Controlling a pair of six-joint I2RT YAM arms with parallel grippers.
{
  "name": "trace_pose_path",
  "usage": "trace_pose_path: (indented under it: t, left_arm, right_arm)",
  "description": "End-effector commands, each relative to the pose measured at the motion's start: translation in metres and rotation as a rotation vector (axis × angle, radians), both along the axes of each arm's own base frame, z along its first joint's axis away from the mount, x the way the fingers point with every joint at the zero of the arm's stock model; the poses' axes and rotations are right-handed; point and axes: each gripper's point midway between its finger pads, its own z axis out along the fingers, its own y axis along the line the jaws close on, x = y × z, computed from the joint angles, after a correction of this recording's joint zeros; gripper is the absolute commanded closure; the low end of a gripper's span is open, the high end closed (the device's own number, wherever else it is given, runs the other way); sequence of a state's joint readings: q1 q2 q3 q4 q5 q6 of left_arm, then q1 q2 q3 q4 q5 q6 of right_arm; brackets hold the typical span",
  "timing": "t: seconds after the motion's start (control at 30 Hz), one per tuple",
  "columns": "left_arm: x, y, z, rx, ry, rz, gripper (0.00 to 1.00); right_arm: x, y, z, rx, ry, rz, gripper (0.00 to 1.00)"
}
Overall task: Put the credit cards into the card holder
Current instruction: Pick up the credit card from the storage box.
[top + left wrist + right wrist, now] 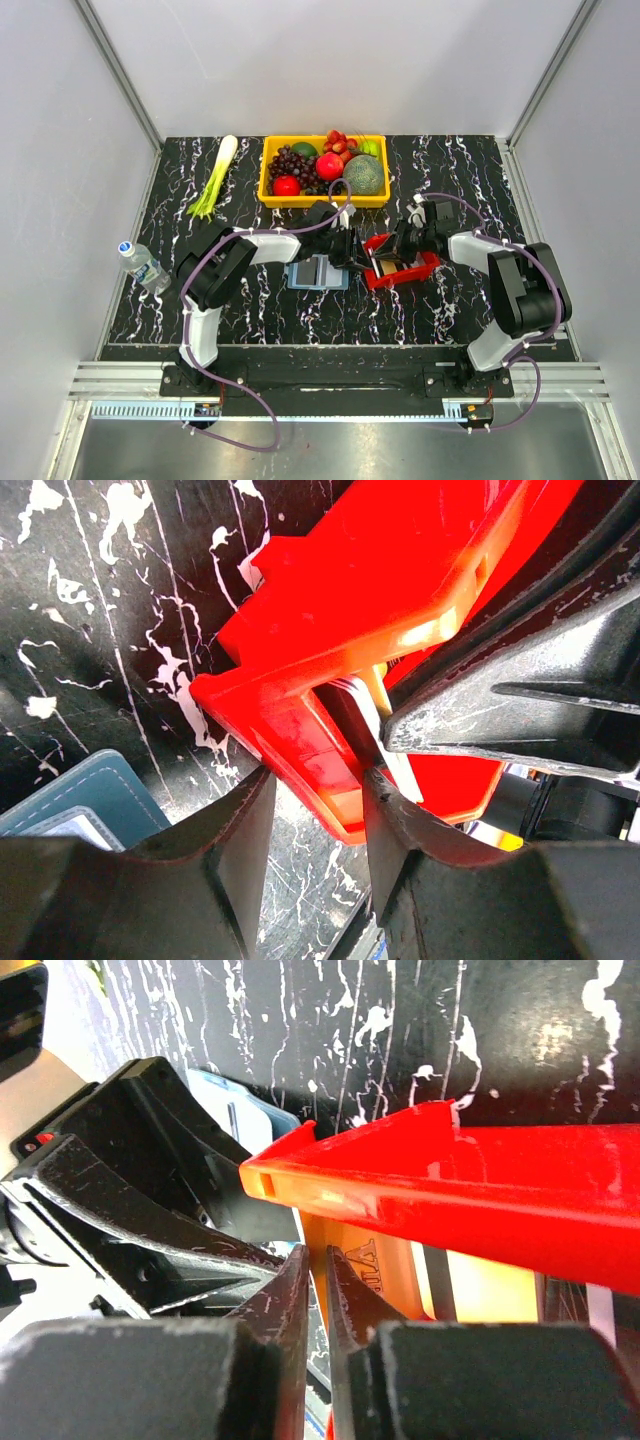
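The top view shows the whole desk [330,320]. The red tray [428,264] sits in the middle. The blue card holder [318,272] lies open and flat just to the tray's left. Both arms reach in and meet at the tray. Only this view shows the yellow basket [266,185] full of fruit at the back. It also shows the leek [215,178] and the water bottle [143,265] on the left.

The left wrist view is very close. The left gripper [315,815] pinches the tray's wall near a corner, with 1 finger outside and 1 inside. The credit cards [398,768] stand on edge inside the tray. A corner of the card holder peeks in at the bottom left.

The right wrist view looks at the tray from the other side. The right gripper [318,1260] is at the cards under the tray's rim. Its 2 fingers are almost together, with only a thin slit between them. I cannot tell if a card is caught in there. 1 card beside it shows dark letters.
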State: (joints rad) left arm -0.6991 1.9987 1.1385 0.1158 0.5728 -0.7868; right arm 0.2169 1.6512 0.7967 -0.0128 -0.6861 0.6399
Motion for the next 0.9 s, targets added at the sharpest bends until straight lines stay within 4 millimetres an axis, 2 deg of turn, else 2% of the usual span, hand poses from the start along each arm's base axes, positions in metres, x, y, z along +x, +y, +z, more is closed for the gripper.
trace_pose_path:
  t: [0.0,0.17,0.33,0.73,0.87]
  left_arm:
    - [0.011,-0.009,0.004,-0.014,-0.074,0.013,0.57]
    - [0.012,-0.009,0.004,-0.015,-0.076,0.014,0.57]
    - [0.012,-0.01,0.005,-0.018,-0.077,0.013,0.57]
    - [0.012,-0.01,0.005,-0.018,-0.075,0.014,0.57]
    - [0.012,-0.011,0.004,-0.02,-0.073,0.013,0.57]
  right_arm:
    - [-0.001,-0.008,0.011,-0.095,-0.027,-0.004,0.9]
    - [0.001,-0.016,0.012,-0.166,-0.049,0.007,0.92]
    - [0.006,-0.02,0.024,-0.185,-0.091,-0.016,1.0]
    - [0.008,-0.041,0.035,-0.313,-0.16,-0.038,1.0]
    - [0.007,-0.045,0.023,-0.375,-0.142,-0.018,1.0]
